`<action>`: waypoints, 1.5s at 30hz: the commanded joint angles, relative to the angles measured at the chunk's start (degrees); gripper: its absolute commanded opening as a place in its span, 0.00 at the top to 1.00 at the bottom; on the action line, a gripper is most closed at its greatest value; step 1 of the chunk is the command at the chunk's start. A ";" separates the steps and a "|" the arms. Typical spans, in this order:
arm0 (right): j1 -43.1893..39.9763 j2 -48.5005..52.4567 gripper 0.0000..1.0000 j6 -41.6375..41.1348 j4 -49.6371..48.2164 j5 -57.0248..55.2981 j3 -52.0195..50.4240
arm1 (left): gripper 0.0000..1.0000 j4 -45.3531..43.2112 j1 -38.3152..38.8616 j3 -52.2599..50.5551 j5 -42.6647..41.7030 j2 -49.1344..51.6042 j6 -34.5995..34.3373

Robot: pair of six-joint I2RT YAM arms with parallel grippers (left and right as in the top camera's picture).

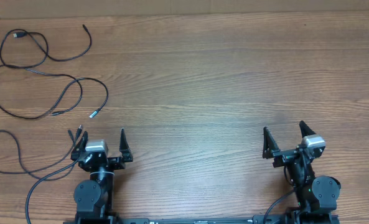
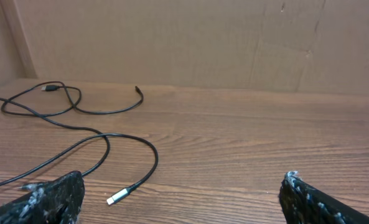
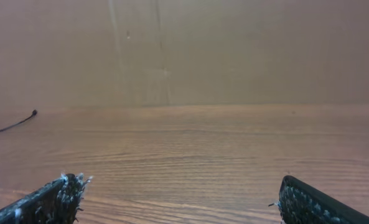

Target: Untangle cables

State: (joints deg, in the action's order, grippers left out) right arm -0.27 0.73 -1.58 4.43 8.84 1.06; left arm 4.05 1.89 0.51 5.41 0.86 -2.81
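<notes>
Cables [image 1: 107, 94] spread left; one seemingly cropped at edge.

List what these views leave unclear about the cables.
- Overhead: the lowest cable reaches the left edge, which cuts off its loop.
- Overhead: the plug ends beside the left gripper are too small to tell whether they touch it.
- Left wrist: a finger hides where the looped cable continues.
- Right wrist: only one cable tip shows; the left edge cuts off the rest.
</notes>
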 commanded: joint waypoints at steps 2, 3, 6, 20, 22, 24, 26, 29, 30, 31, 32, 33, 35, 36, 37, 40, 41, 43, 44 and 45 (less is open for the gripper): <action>0.22 -0.57 0.00 -2.82 0.15 -3.08 -0.57 | 0.01 -0.04 0.28 -0.22 0.13 -0.61 1.11; 0.22 -0.57 0.00 -2.73 0.20 -3.39 -0.57 | 0.00 -0.04 0.28 -0.22 0.11 -0.61 1.11; 0.15 -0.57 0.00 0.28 0.22 -3.45 -0.57 | 0.00 -0.04 0.28 -0.22 0.13 -0.61 1.11; 0.59 -0.57 0.00 6.16 0.22 -3.26 -0.57 | 0.00 -0.04 0.28 -0.22 0.13 -0.61 1.11; 0.59 -0.57 0.00 6.08 0.22 -3.21 -0.57 | 0.01 -0.04 0.28 -0.22 0.13 -0.61 1.11; 0.59 -0.57 0.00 5.97 0.22 -3.26 -0.57 | 0.00 -0.04 0.28 -0.22 0.13 -0.61 1.11; 0.59 -0.57 0.00 5.95 0.22 -3.23 -0.57 | 0.00 -0.04 0.28 -0.22 0.13 -0.61 1.11; 0.59 -0.57 0.00 5.95 0.22 -3.23 -0.57 | 0.01 -0.04 0.28 -0.22 0.11 -0.61 1.11; 0.59 -0.57 0.00 5.95 0.20 -3.23 -0.57 | 0.00 -0.04 0.28 -0.22 0.11 -0.61 1.11; 0.59 -0.57 0.00 5.95 0.20 -3.23 -0.57 | 0.00 -0.04 0.28 -0.22 0.11 -0.61 1.11; 0.59 -0.57 0.00 5.97 0.15 -3.23 -0.57 | 0.00 -0.04 0.28 -0.22 0.11 -0.61 1.11; 0.59 -0.57 0.00 5.97 0.15 -3.23 -0.57 | 0.01 -0.02 0.28 -0.22 0.11 -0.61 1.11; 0.59 -0.57 0.00 5.97 0.02 -3.21 -0.57 | 0.00 -0.04 0.28 -0.22 0.11 -0.61 1.11; 0.59 -0.57 0.00 5.97 -0.04 -3.23 -0.57 | 0.01 -0.04 0.28 -0.22 0.13 -0.61 1.11; 0.59 -0.57 0.00 5.97 -0.04 -3.23 -0.57 | 0.00 -0.04 0.28 -0.22 0.11 -0.61 1.11; 0.59 -0.57 0.00 5.97 -0.04 -3.23 -0.57 | 0.00 -0.02 0.28 -0.22 0.13 -0.61 1.11; 0.59 -0.57 0.00 5.97 -0.04 -3.23 -0.57 | 0.00 -0.04 0.28 -0.22 0.13 -0.61 1.11; 0.59 -0.57 0.00 5.97 -0.04 -3.23 -0.57 | 0.01 -0.04 0.28 -0.22 0.11 -0.61 1.11; 0.59 -0.57 0.00 5.97 -0.04 -3.23 -0.57 | 0.00 -0.02 0.28 -0.22 0.11 -0.61 1.11; 0.59 -0.57 0.00 5.97 -0.04 -3.23 -0.57 | 0.00 -0.04 0.28 -0.22 0.13 -0.61 1.11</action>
State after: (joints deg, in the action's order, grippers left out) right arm 0.05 0.73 4.10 4.69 6.37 1.06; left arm 4.05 1.89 0.51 5.41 0.86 -2.79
